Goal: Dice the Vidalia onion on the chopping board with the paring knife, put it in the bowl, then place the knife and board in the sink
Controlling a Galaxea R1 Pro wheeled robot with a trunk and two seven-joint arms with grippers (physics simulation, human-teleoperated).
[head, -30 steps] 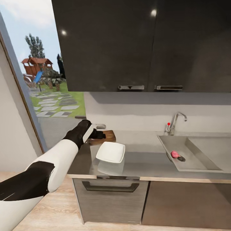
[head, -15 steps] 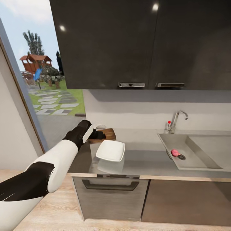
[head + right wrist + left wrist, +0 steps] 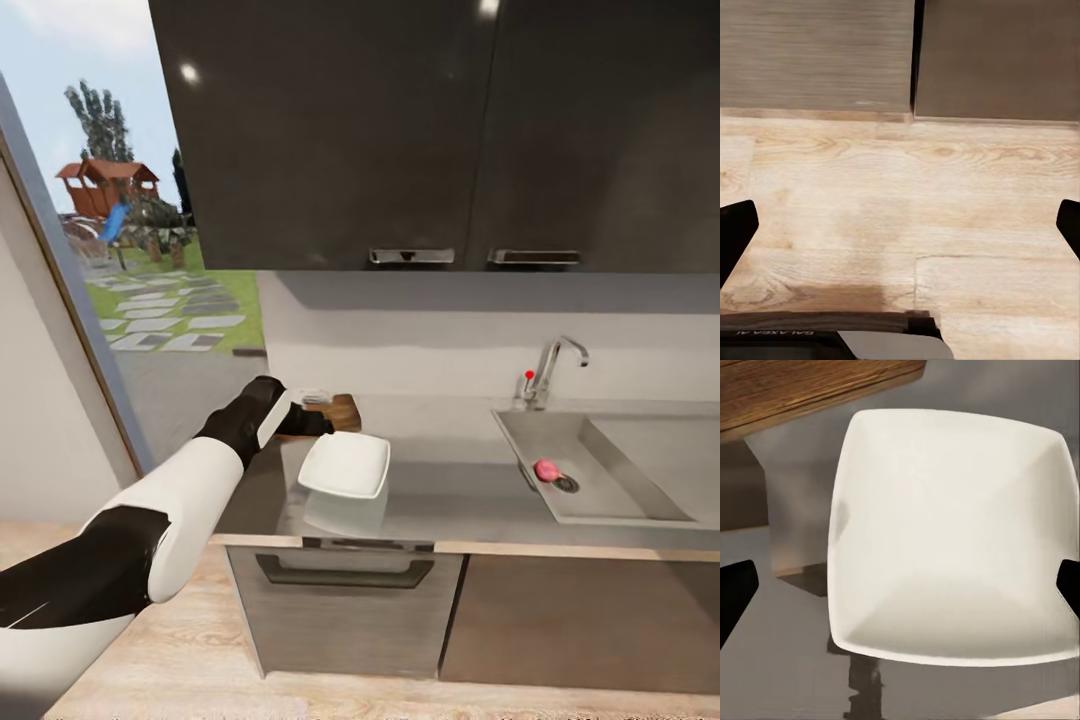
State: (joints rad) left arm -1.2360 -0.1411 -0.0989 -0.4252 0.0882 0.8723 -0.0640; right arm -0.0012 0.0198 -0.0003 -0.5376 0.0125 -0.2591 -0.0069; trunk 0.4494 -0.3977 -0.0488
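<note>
1. While the left arm reaches out over the left end of the countertop [image 3: 450, 500], the left gripper [image 3: 900, 585] hangs above the bowl [image 3: 952, 532] with its fingers spread wide: in the left wrist view the two dark fingertips [image 3: 735, 592] sit at opposite edges of the picture, and nothing is between them but the bowl below.
2. In the head view the left gripper [image 3: 300, 415] lies just behind the bowl [image 3: 345, 465] and in front of the chopping board [image 3: 340, 408], hiding most of the board.
3. The bowl sits flat on the countertop, just beside the board's near edge; the board's [image 3: 802, 390] wood grain shows at one corner of the left wrist view.
4. Well apart to the right, the onion [image 3: 546, 470] lies in the sink [image 3: 600, 500], touching or just beside the round drain [image 3: 566, 484]; the faucet [image 3: 550, 370] with its red knob stands behind the basin.
5. The right gripper [image 3: 900, 232] is also spread, its fingertips [image 3: 735, 232] wide apart over bare wooden floor [image 3: 900, 210] in front of the lower cabinets [image 3: 817, 52].
6. Compared with a second ago, the whole head view has slid downward a little: the upper cabinets [image 3: 400, 130] and their handles sit higher, which is camera motion. The bowl, board and onion keep the same places relative to one another, but the left gripper has come nearer the bowl.
7. The knife cannot be made out.
</note>
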